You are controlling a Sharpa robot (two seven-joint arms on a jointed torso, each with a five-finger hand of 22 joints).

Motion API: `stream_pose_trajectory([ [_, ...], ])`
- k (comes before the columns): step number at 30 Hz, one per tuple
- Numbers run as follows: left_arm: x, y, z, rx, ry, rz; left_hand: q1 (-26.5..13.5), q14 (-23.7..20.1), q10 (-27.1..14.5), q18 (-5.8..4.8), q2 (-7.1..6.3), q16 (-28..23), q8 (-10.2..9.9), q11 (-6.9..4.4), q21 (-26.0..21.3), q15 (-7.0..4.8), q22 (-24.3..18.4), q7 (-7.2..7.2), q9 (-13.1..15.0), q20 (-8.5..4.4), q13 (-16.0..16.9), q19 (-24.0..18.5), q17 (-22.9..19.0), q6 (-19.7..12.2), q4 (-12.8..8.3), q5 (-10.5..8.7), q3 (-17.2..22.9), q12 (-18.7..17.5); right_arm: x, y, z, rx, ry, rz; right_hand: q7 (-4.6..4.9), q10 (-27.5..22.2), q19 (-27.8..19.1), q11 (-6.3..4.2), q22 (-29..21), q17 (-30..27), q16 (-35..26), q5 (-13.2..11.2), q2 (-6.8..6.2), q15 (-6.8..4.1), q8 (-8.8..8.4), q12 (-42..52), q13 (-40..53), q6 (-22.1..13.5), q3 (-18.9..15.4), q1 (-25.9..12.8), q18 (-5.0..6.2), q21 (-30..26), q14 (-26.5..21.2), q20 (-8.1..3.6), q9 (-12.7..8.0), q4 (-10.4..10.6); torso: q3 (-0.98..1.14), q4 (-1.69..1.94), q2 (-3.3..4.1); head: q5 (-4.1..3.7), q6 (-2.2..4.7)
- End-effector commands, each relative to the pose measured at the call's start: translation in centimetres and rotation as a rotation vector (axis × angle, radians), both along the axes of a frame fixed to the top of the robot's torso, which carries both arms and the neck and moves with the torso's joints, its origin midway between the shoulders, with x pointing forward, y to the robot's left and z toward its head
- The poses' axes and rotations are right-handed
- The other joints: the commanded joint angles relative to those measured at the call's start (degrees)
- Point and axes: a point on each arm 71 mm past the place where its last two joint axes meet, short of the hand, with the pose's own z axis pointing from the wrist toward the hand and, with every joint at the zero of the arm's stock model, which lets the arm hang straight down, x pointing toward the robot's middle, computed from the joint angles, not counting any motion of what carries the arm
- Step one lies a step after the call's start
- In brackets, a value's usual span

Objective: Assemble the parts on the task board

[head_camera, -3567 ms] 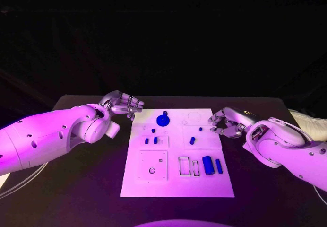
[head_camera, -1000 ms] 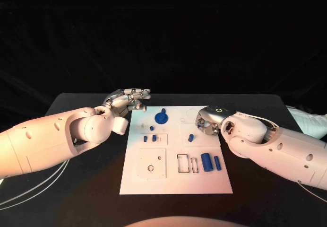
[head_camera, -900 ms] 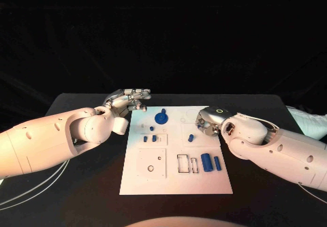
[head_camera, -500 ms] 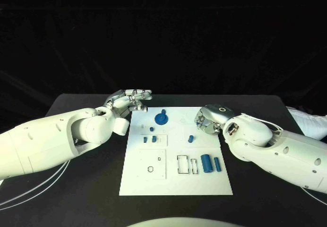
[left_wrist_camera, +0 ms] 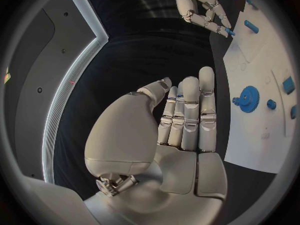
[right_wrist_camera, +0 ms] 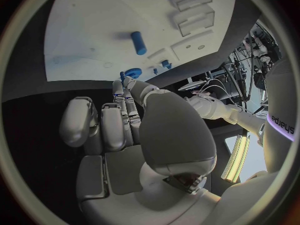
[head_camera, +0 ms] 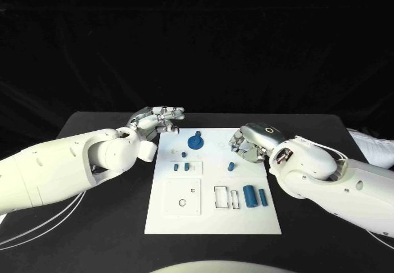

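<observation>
The white task board lies in the middle of the black table. A blue gear sits near its far edge, with small blue pegs and another peg below it and two larger blue pieces by the rectangular slots. My left hand hovers off the board's far left corner, fingers straight and holding nothing. My right hand hangs over the board's right edge, fingers bent downward, with a small blue peg in them. The gear lies just beyond the left fingertips.
Black table surrounds the board on all sides. White cables trail at the near left beside the left arm. The right wrist view has the board and one peg ahead of the fingers.
My right hand has moved left further over the board's right edge. The left hand has lifted.
</observation>
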Motion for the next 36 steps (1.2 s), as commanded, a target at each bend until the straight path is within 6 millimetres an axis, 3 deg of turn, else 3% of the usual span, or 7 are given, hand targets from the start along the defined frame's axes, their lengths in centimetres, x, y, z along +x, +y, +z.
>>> stream_pose_trajectory([
  [1,0.0,-0.3,0.2,-0.008,-0.021,-0.018,0.49,-0.39,-0.36,1.09,0.18,-0.39,0.2,0.05,-0.16,-0.11,-0.05,0.09,0.06,0.0,0.08,0.38,-0.05,0.04,-0.29,-0.11,-0.09,0.27,-1.2,1.5,0.3,0.062,0.023,0.047,0.04,0.5,-0.04,-0.05,-0.1,-0.1,-0.22,-0.35,0.02,-0.34,0.14,-0.41,-0.07,0.51,0.35,-0.64,0.37,0.23,2.55,-0.22,0.11,-0.03,-0.05,0.07,-0.01,0.53,-0.18],
  [9,0.0,-0.6,0.1,-0.009,-0.022,-0.026,0.56,-0.43,-0.4,1.09,0.17,-0.4,0.22,0.05,-0.21,-0.1,-0.09,0.1,0.05,0.0,0.09,0.38,-0.08,0.02,-0.34,-0.11,-0.12,0.33,-3.8,5.4,-0.1,0.118,0.08,0.151,0.08,0.48,-0.12,-0.03,-0.37,-0.3,-0.36,-0.33,0.05,-0.37,0.1,-0.51,-0.11,0.47,0.41,-0.64,0.43,0.08,2.52,-0.25,0.11,-0.08,-0.11,0.13,-0.01,1.69,-0.49],
  [12,0.1,-0.7,0.1,-0.01,-0.022,-0.029,0.59,-0.45,-0.43,1.09,0.17,-0.4,0.23,0.06,-0.23,-0.1,-0.12,0.11,0.05,0.0,0.09,0.38,-0.1,0.01,-0.38,-0.11,-0.15,0.37,-4.6,6.8,-0.9,0.128,0.11,0.187,0.1,0.46,-0.13,-0.02,-0.43,-0.34,-0.39,-0.29,0.09,-0.39,0.06,-0.58,-0.14,0.44,0.47,-0.64,0.44,0.05,2.51,-0.27,0.11,-0.12,-0.11,-0.01,0.04,2.17,-0.47],
  [18,0.0,-1.0,0.1,-0.007,-0.026,-0.038,0.59,-0.45,-0.43,1.09,0.17,-0.4,0.23,0.06,-0.23,-0.1,-0.12,0.11,0.05,0.0,0.09,0.38,-0.1,0.01,-0.38,-0.11,-0.15,0.37,-5.4,8.5,-3.1,0.124,0.171,0.221,0.14,0.42,-0.21,0.01,-0.69,-0.48,-0.48,-0.21,0.15,-0.4,0.0,-0.71,-0.19,0.37,0.56,-0.65,0.49,-0.1,2.48,-0.3,0.11,-0.19,-0.19,0.25,0.07,2.26,-0.68],
  [27,0.0,-1.2,0.2,-0.007,-0.029,-0.044,0.59,-0.45,-0.43,1.09,0.17,-0.4,0.23,0.06,-0.23,-0.1,-0.12,0.11,0.05,0.0,0.09,0.38,-0.1,0.01,-0.38,-0.11,-0.15,0.37,-5.7,9.6,-5.0,0.097,0.223,0.242,0.18,0.4,-0.23,0.04,-0.76,-0.53,-0.51,-0.11,0.21,-0.4,-0.06,-0.83,-0.24,0.31,0.64,-0.67,0.5,-0.14,2.46,-0.32,0.12,-0.26,-0.12,0.02,0.05,3.62,-1.36],
  [36,0.0,-1.2,0.2,-0.007,-0.029,-0.046,0.59,-0.45,-0.43,1.09,0.17,-0.4,0.23,0.06,-0.23,-0.1,-0.12,0.11,0.05,0.0,0.09,0.38,-0.1,0.01,-0.38,-0.11,-0.15,0.37,-5.9,9.9,-5.9,0.072,0.253,0.254,0.21,0.39,-0.28,0.07,-0.9,-0.63,-0.58,-0.07,0.22,-0.39,-0.09,-0.89,-0.27,0.27,0.65,-0.74,0.52,-0.22,2.44,-0.32,0.12,-0.27,-0.09,0.09,0.02,3.74,-1.77],
])
